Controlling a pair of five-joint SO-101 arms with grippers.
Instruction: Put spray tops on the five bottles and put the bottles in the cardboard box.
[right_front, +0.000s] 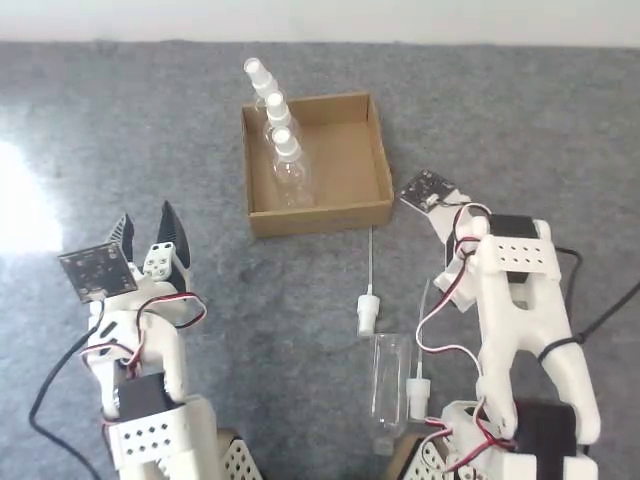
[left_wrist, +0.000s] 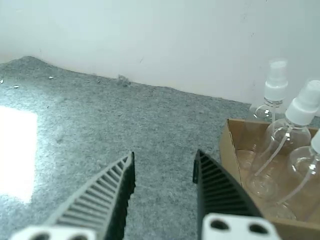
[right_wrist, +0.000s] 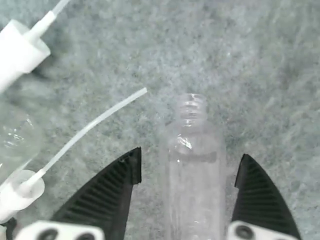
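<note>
Cardboard box (right_front: 320, 220): sits open on the grey table (right_front: 130, 120), at the middle of the far edge.
Capped bottles (right_front: 292, 175): three clear bottles with white spray tops stand in a row along the box's left wall.
Left gripper (left_wrist: 164, 156): hangs over the left half of the table towards the near edge, with the box to its right. Its jaws are spread apart with bare table between them.
Right gripper (right_wrist: 190, 154): points down at the table with its jaws wide apart, one on each side of an uncapped bottle. Neither jaw touches the bottle.
Uncapped bottle (right_wrist: 195, 175): lies on its side on the table with its threaded neck open.
Second uncapped bottle (right_front: 390, 385): lies on its side close to the near edge, right of the middle, between the two loose spray tops.
First spray top (right_front: 368, 312): lies on the table nearer than the box, its thin tube pointing towards the box's near-right corner.
Second spray top (right_front: 418, 392): lies just right of the second uncapped bottle, its tube pointing towards the far edge.
</note>
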